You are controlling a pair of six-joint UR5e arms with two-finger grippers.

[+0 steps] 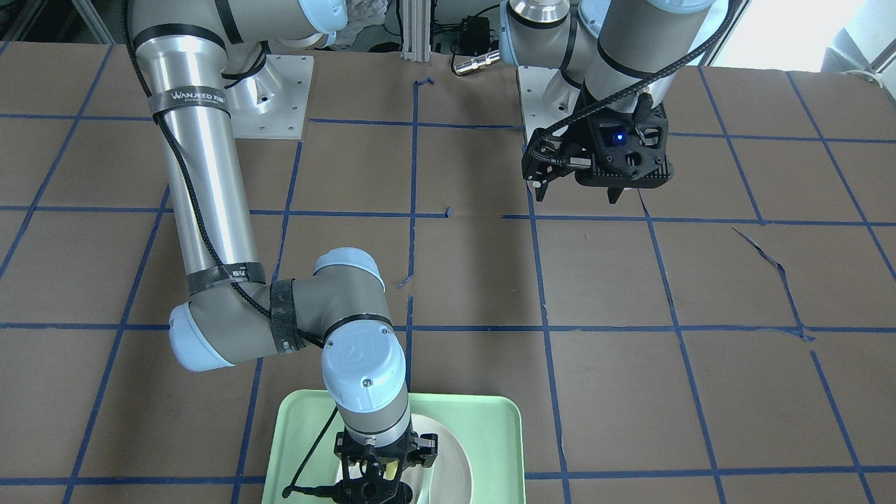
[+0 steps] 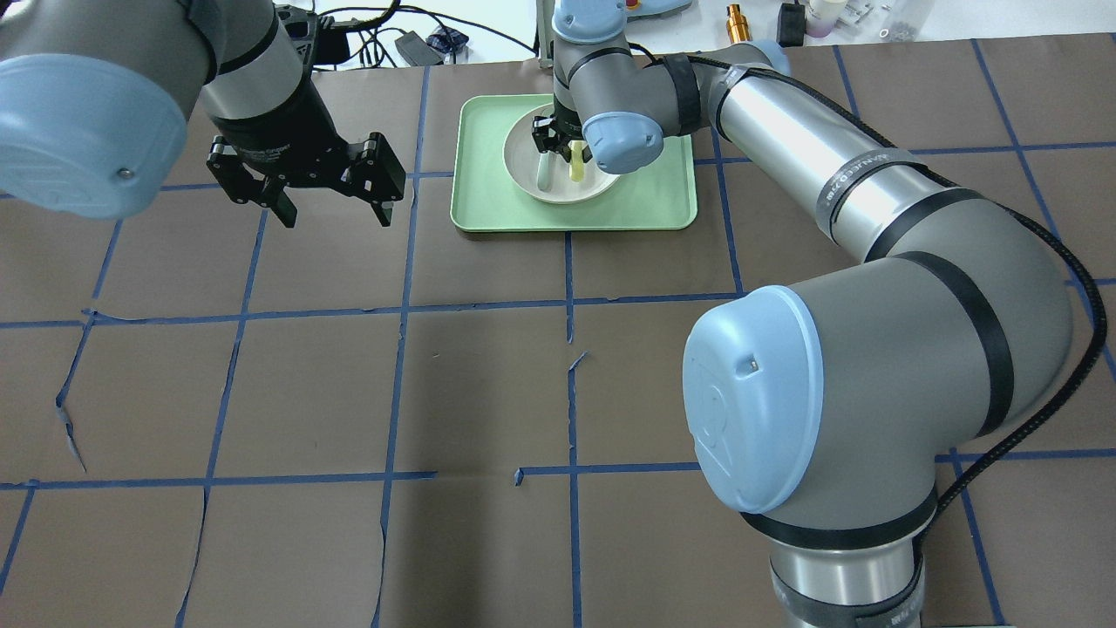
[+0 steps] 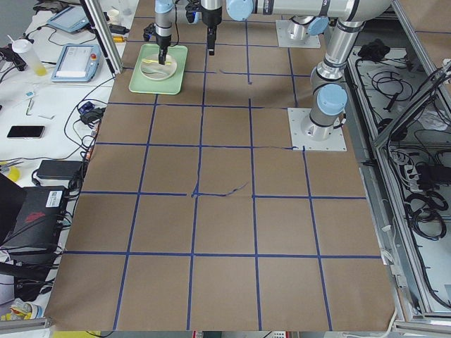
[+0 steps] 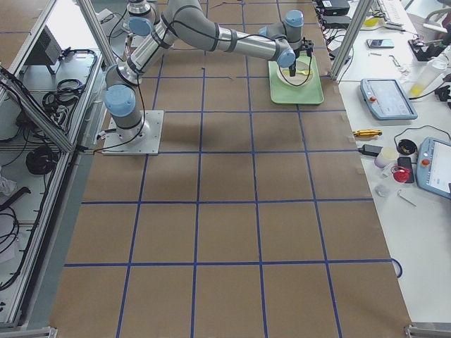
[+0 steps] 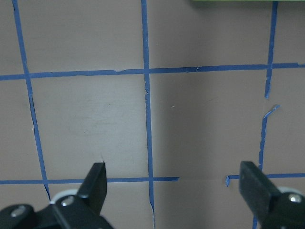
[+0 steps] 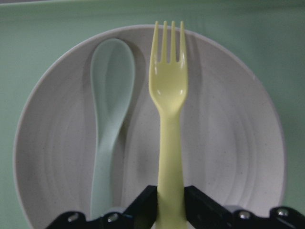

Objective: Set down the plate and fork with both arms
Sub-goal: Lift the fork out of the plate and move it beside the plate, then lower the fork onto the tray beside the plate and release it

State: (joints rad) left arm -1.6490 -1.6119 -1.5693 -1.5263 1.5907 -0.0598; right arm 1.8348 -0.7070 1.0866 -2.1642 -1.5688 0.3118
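Observation:
The white plate [image 6: 228,143] lies in the mint-green tray [image 6: 28,47] at the table's far side in the overhead view. The yellow fork [image 6: 168,95] and a pale grey-green spoon [image 6: 112,95] lie side by side in the plate, tines and bowl pointing away from the wrist camera. My right gripper [image 6: 170,205] is down in the plate, shut on the fork's handle; it also shows in the overhead view [image 2: 558,139], over the plate [image 2: 558,190]. My left gripper [image 2: 336,214] is open and empty, hovering above bare table to the tray's left.
The tray [image 2: 488,174] sits near the table's far edge, with cables and small items behind it. The table is brown board with a grid of blue tape lines [image 5: 147,95]. The tray's edge [image 5: 238,2] just shows at the top of the left wrist view.

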